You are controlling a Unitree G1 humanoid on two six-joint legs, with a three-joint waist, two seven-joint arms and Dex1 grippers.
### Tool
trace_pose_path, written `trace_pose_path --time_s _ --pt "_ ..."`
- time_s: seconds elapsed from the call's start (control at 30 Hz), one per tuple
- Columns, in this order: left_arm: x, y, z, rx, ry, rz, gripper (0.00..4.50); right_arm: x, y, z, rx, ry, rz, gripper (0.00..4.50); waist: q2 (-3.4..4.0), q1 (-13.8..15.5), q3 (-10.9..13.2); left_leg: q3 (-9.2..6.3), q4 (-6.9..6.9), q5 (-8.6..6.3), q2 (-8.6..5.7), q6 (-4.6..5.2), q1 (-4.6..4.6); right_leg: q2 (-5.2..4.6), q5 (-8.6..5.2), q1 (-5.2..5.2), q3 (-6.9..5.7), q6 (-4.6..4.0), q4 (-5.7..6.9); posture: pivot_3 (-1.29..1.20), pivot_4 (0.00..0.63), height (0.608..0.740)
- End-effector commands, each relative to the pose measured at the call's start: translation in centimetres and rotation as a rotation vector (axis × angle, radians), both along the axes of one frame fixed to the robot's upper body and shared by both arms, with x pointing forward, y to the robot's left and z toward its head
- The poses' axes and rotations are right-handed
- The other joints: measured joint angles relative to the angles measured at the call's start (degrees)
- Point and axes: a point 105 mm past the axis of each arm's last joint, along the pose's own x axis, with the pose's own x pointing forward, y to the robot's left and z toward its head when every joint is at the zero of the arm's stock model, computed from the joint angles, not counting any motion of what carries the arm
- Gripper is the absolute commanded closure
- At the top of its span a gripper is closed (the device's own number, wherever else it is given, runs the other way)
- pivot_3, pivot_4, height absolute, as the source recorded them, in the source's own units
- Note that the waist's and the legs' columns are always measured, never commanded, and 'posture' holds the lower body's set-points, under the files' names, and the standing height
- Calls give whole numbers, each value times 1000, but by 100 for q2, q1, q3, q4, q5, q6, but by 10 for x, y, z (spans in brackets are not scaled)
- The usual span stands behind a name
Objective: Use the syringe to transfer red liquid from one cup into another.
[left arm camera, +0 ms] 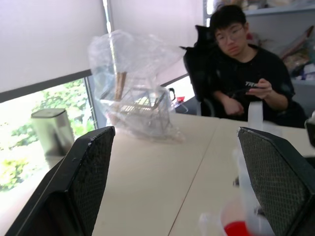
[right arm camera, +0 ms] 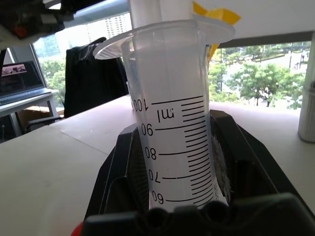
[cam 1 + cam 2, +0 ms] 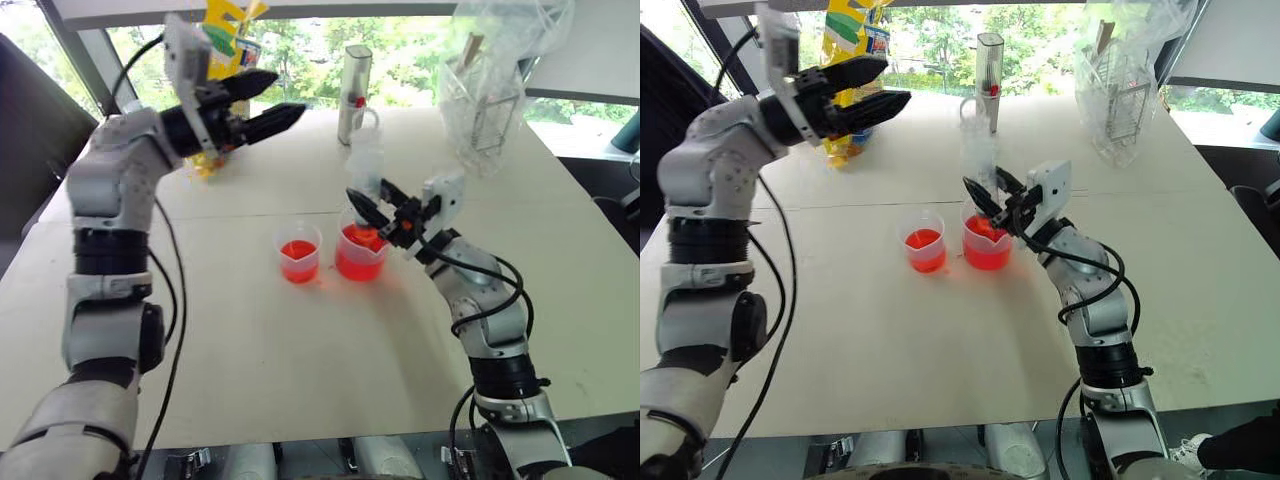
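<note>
My right gripper [image 3: 372, 203] is shut on the clear graduated barrel of the syringe [image 2: 172, 123]. It holds the syringe upright, low end down over the larger cup [image 3: 360, 255], which holds red liquid [image 3: 358, 262]. Just to that cup's left stands the smaller cup [image 3: 298, 253], with red liquid in its bottom too. My left gripper [image 3: 288, 95] hangs open and empty, high over the table's far left, well away from both cups. In the left wrist view its fingers [image 1: 88, 167] stand wide apart.
A white rectangular bottle with a red dot [image 3: 354, 95] stands behind the cups. A yellow packet [image 3: 225, 40] is at the far left, behind my left gripper. A clear bag over a wire rack [image 3: 490, 90] stands at the far right. A person [image 1: 246, 73] sits beyond the table.
</note>
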Motion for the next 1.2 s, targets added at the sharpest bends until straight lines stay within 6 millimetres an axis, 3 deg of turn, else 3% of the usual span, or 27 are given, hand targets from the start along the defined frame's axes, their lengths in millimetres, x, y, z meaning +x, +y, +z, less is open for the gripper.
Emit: trace_pose_path --time_s 0.03,0.1,0.2,0.37,0.5,0.63,0.77,0.97,1.2 --pt "-11 29 10 25 -47 86 412 -17 20 48 39 -150 122 3140 0 3 0 0 0 0 -1 0 0 -3 0 3 0 0 0 0 150 740" --pt "-13 42 7 38 -39 133 412 -22 36 57 57 -160 209 3140 -1 0 0 5 1 0 -1 0 0 -11 0 2 1 0 -2 0 150 740" --pt "-16 49 8 36 -42 159 412 -23 49 53 73 -139 270 3140 -5 27 -3 1 2 0 -1 0 -1 -17 0 7 -6 0 -4 0 150 740" --pt "-26 54 13 25 -48 180 412 -19 73 26 86 -68 346 3140 -9 23 -4 4 7 0 -2 0 -5 -24 0 9 -9 0 -8 0 150 740" --pt "-35 52 17 3 -45 150 412 -16 79 7 77 -37 354 3140 -9 4 -4 1 5 0 -2 0 -5 -23 0 8 -9 0 -8 0 150 740" --pt "-52 41 31 -87 -37 41 412 -14 80 -10 52 -13 350 3140 -9 2 -4 0 4 0 -1 0 -5 -22 0 8 -9 0 -7 0 150 740" --pt "-60 29 38 -121 -17 -33 412 -13 80 -13 45 -13 348 3140 -8 -4 -3 -2 4 0 -2 0 -3 -21 0 8 -9 0 -6 0 150 740" --pt "-57 -6 16 -65 37 -123 412 -10 78 -14 34 -19 332 3140 -8 3 -3 -3 4 0 -4 0 2 -21 0 14 -8 0 -5 0 150 740" --pt "-47 -21 8 -47 44 -135 412 -11 79 -13 31 -26 326 3140 -7 -10 -3 1 1 0 -6 0 4 -19 0 11 -1 0 -6 0 150 740"
